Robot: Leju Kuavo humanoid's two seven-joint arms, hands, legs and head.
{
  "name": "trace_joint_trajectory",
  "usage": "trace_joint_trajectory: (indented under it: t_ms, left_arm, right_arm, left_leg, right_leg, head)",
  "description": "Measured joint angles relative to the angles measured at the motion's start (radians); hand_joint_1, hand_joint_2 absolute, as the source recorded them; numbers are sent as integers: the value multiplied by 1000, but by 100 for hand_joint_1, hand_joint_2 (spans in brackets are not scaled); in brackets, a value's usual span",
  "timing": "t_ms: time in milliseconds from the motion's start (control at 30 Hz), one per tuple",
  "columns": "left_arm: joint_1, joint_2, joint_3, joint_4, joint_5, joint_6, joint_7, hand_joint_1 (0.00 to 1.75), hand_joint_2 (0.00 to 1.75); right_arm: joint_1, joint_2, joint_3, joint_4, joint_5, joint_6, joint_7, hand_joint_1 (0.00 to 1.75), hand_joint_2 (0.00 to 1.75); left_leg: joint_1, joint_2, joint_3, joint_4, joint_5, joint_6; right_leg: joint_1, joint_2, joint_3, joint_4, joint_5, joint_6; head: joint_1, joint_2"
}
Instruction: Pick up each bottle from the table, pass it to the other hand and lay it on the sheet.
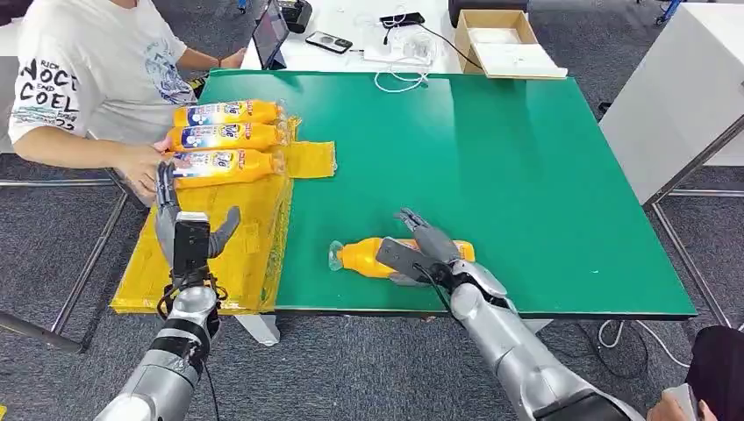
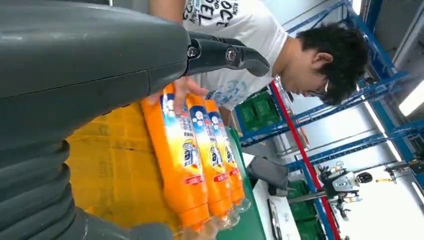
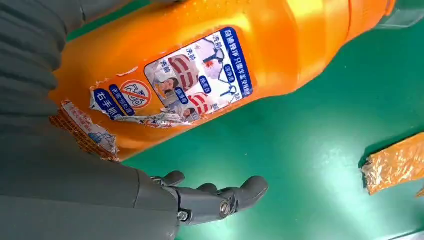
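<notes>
Lighting's pretty even and bright from overhead, the green table [image 1: 526, 175] barely shows shadows. Left wrist view has blown-out ceiling lights [image 2: 412, 100] at the edge. Right wrist view is sharp on the bottle [image 3: 200, 70] label, with soft glare along its orange plastic.

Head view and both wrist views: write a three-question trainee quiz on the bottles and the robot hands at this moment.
1. How many bottles lie on the yellow sheet?
2. True or false: the right robot hand is at the bottle on the green table.
3. Whose hand touches the sheet's nearest bottle? A) the left robot hand B) a person's hand C) nobody's

Key: 1. three; 2. true; 3. B
</notes>
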State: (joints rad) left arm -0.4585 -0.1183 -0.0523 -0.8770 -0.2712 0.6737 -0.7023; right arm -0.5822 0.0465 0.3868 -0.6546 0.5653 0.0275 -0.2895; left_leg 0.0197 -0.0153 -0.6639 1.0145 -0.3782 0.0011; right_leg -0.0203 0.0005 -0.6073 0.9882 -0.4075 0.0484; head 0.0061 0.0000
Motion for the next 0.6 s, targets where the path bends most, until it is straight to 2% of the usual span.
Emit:
trace_joint_trajectory:
  t_ms: [400,600]
  left_arm:
    - [-4,-2,-6,26,21,-38,0,0,175]
    - [-7,-5,-6,42,22,-47,0,0,175]
  right_arm:
    - [-66,-73,68,35,8,158,33,0,175]
    - [-86,-100,98,48,11,175,45,0,175]
  left_leg:
    - [0,0,1,0,0,0]
    - [0,0,3,0,0,0]
  right_leg:
    - [0,0,1,0,0,0]
    - [0,0,3,0,0,0]
  head:
    - [0,0]
    - [0,0]
